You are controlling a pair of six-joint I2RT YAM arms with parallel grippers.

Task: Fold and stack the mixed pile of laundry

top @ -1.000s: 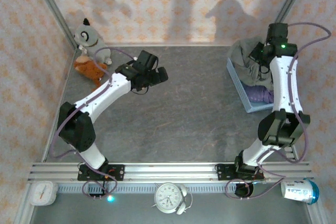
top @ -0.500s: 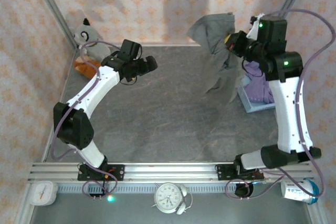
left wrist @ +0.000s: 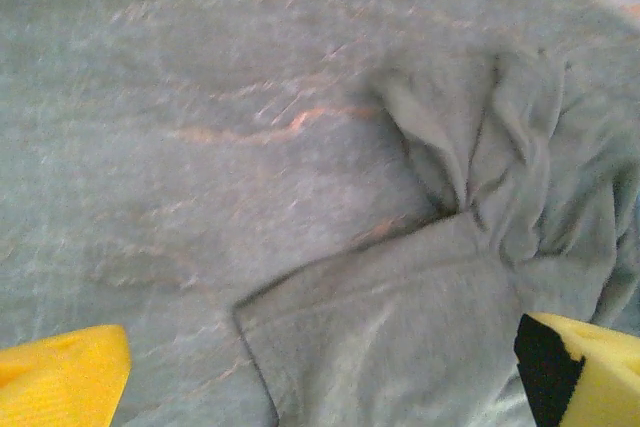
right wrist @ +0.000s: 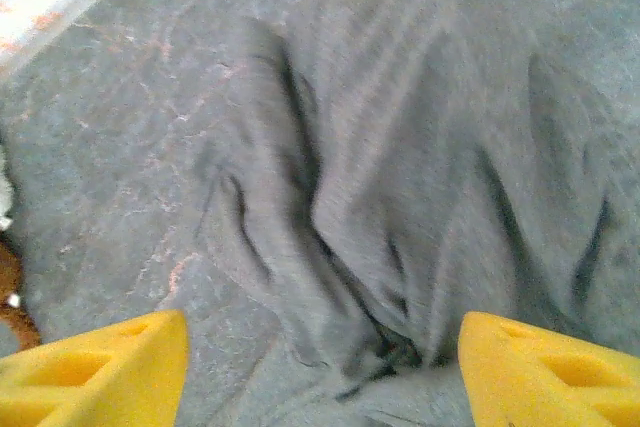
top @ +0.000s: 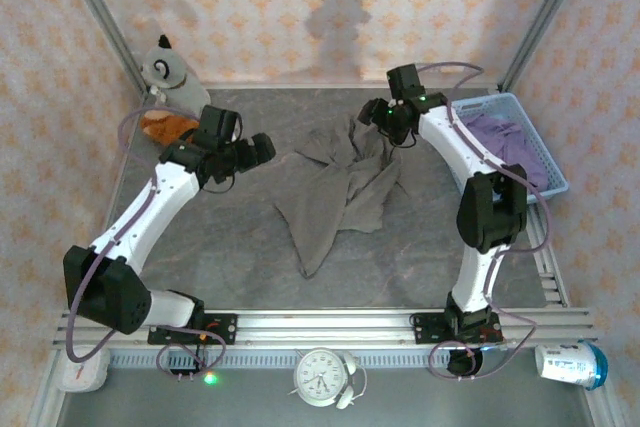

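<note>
On the table (top: pixel 230 257) the taupe garment (top: pixel 340 192) now lies dropped, right jaws released, left jaws agape.

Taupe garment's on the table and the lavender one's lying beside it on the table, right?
No. The taupe garment is on the table, but the lavender garment lies in the blue basket, as the top external view shows.

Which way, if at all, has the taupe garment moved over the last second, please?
Yes. The taupe garment has left the blue basket and now lies crumpled mid-table, further left and nearer the grey plush toy.
</note>
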